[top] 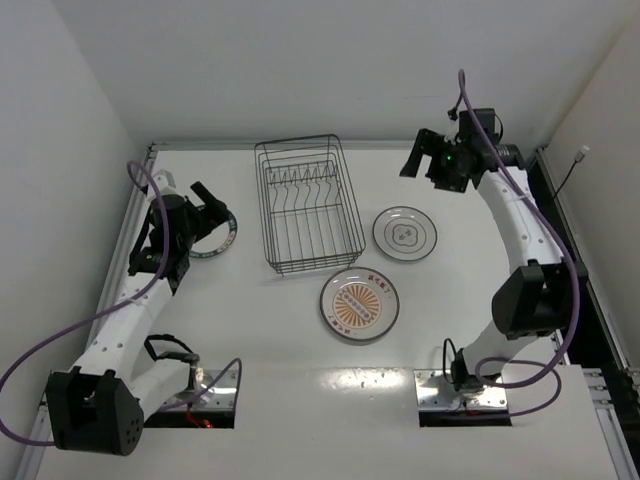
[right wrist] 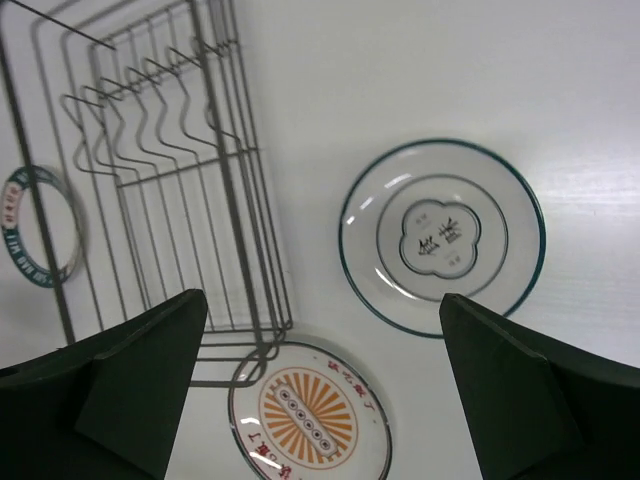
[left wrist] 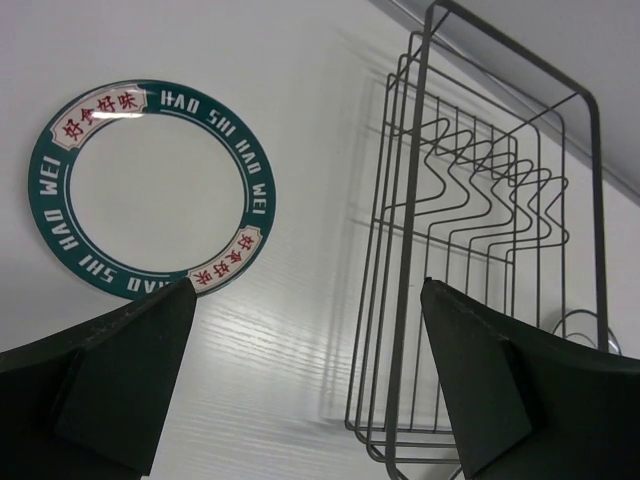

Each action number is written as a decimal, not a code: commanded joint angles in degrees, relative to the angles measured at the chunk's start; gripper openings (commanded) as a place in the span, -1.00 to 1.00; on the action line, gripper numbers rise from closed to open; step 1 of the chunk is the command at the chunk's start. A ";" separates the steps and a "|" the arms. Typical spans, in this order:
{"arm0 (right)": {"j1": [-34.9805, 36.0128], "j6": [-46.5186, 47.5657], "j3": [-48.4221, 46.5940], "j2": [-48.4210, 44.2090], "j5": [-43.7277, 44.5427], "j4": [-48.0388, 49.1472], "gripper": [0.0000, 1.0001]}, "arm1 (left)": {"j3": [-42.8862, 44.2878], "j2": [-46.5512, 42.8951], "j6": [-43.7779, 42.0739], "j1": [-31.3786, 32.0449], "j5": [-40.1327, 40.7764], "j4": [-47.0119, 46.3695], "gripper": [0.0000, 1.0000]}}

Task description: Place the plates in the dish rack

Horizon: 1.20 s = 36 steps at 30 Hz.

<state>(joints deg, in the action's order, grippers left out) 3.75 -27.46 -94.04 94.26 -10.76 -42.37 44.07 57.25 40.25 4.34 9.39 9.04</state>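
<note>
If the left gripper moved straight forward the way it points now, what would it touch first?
Probably the bare table between the teal-ringed plate and the dish rack; the open left gripper aims into that gap. Depth is unclear.

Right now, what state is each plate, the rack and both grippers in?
teal-ring plate, flat on the table, not loaded
orange-centre plate, flat on the table, not loaded
grey-rim plate, flat on the table, not loaded
dish rack, upright, holding no plates
left gripper, open, holding nothing
right gripper, open, holding nothing
</note>
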 commanded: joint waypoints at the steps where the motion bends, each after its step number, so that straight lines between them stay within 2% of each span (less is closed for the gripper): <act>1: -1.63 -1.89 4.91 0.31 1.27 0.26 1.00 | 2.24 1.11 -2.73 0.67 1.07 -0.60 0.89; 5: -6.81 -4.00 12.12 3.46 -6.89 3.78 1.00 | 2.24 2.25 -2.11 0.67 1.07 -0.60 0.89; 9: -12.00 -4.00 14.85 11.72 -20.83 10.01 0.97 | 1.72 2.78 -2.11 1.20 0.54 -2.26 0.89; 14: -13.77 -1.28 13.44 22.27 -20.26 9.32 0.83 | 1.72 2.25 -3.34 1.20 0.54 -2.27 0.89; 18: -13.77 -1.28 13.97 24.83 -20.26 11.78 0.81 | 2.24 2.25 -3.34 1.20 0.54 -1.75 0.89; 21: -13.06 -1.28 11.87 29.48 -18.34 10.12 0.72 | 2.77 2.78 -3.94 1.20 0.02 -1.74 0.89; 26: -13.06 -1.28 10.46 29.49 -18.94 10.82 0.70 | 3.38 3.30 -4.57 1.20 0.02 -1.22 0.89; 31: -12.45 -0.66 10.98 21.42 -18.95 10.90 0.72 | 4.00 4.44 -5.79 1.20 0.02 -1.22 0.89; 36: -13.59 2.06 8.18 16.31 -15.79 5.22 0.76 | 4.62 5.50 -6.41 1.90 0.54 -1.22 0.89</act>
<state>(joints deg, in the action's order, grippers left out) -9.19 -28.32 -82.72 116.07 -28.73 -35.20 46.46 62.39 35.53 5.34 9.30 9.65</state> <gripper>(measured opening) 0.874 0.944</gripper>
